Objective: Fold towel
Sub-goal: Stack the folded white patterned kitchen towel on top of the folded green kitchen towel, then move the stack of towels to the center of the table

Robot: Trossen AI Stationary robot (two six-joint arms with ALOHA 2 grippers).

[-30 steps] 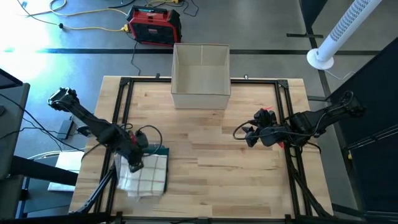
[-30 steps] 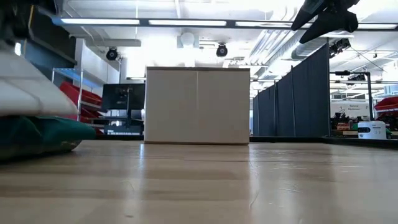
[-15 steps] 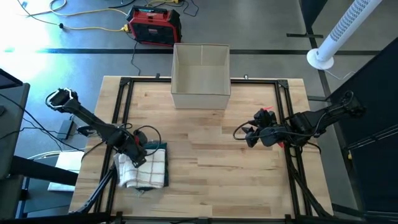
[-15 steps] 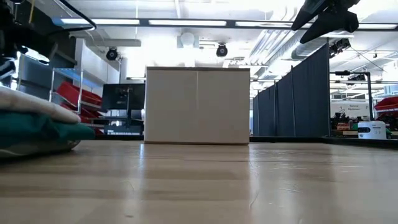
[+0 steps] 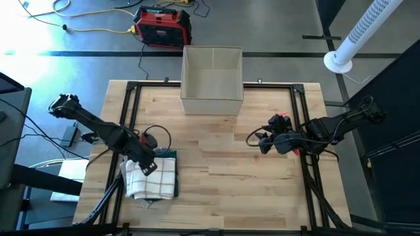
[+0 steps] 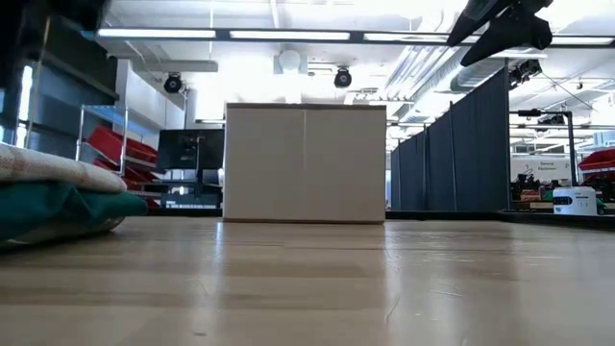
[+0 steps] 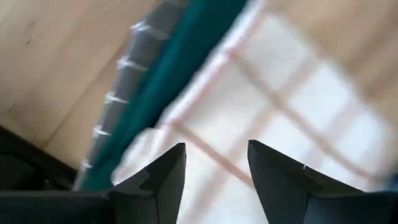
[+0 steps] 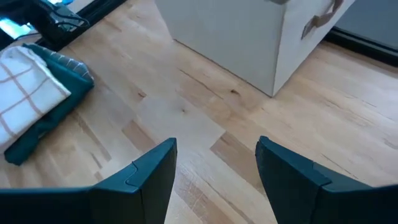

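Observation:
The towel (image 5: 155, 178), white with a thin red check and a teal part, lies folded in a compact stack on the table near its left front corner. In the low view the white layers of the towel (image 6: 43, 168) rest on the teal ones. My left gripper (image 5: 148, 165) stands open over the stack's far end, and between its fingers the left wrist view shows the checked cloth (image 7: 267, 99). My right gripper (image 5: 262, 143) waits open above the bare wood at the table's right middle, and the right wrist view shows the towel (image 8: 37, 106) far off.
A pale open box (image 5: 211, 80) stands at the middle of the table's far edge. Black frame rails (image 5: 128, 118) run along the table's left, right and far sides. Bare wood (image 5: 223, 177) lies between the towel and my right gripper.
The towel's raised white part has come down onto the teal part, and the loose heap has become a flatter, narrower stack. My left gripper has shifted a little toward the table's right and far edge, over the stack's far end.

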